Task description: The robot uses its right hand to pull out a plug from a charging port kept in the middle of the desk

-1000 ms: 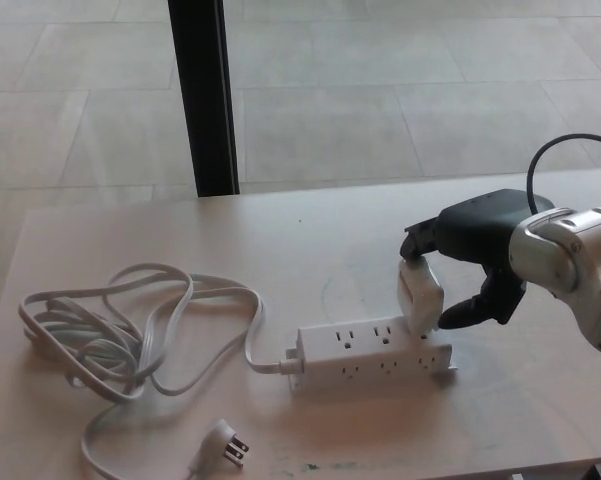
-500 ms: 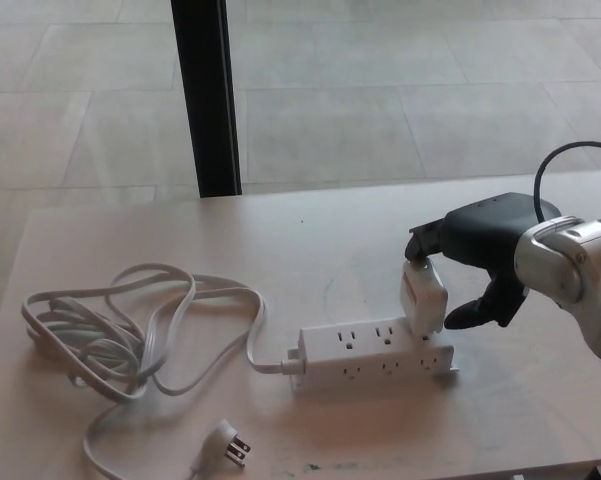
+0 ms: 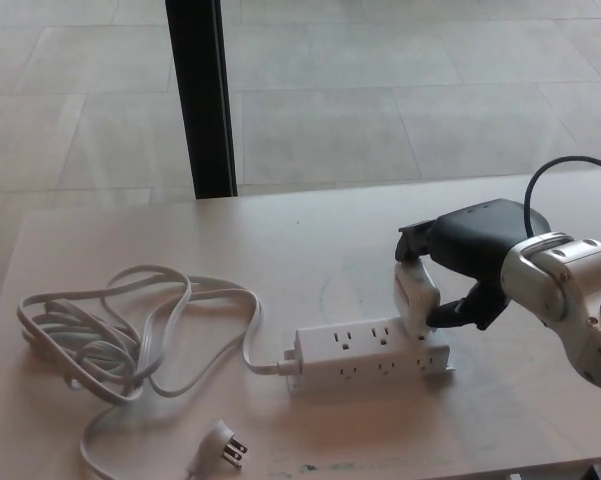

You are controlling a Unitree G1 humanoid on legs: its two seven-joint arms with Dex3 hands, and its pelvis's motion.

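Observation:
A white power strip point(image 3: 372, 356) lies in the middle of the pale desk point(image 3: 330, 250), its cord point(image 3: 130, 330) looping off to the left. A white adapter plug point(image 3: 416, 299) stands tilted at the strip's right end. My right hand point(image 3: 462, 262) reaches in from the right, black fingers curled over the top of the plug and the thumb against its right side, shut on it. The plug's lower edge still touches the strip; its prongs are hidden. My left hand is out of the picture.
The strip's own wall plug point(image 3: 224, 444) lies loose near the desk's front edge. A black post point(image 3: 202, 95) stands behind the desk's far edge, with tiled floor beyond. A black cable point(image 3: 550, 175) arcs over my right forearm.
My right hand has closed tighter on the adapter plug, the thumb now pressing its side. The plug leans slightly further left. The view has shifted a little.

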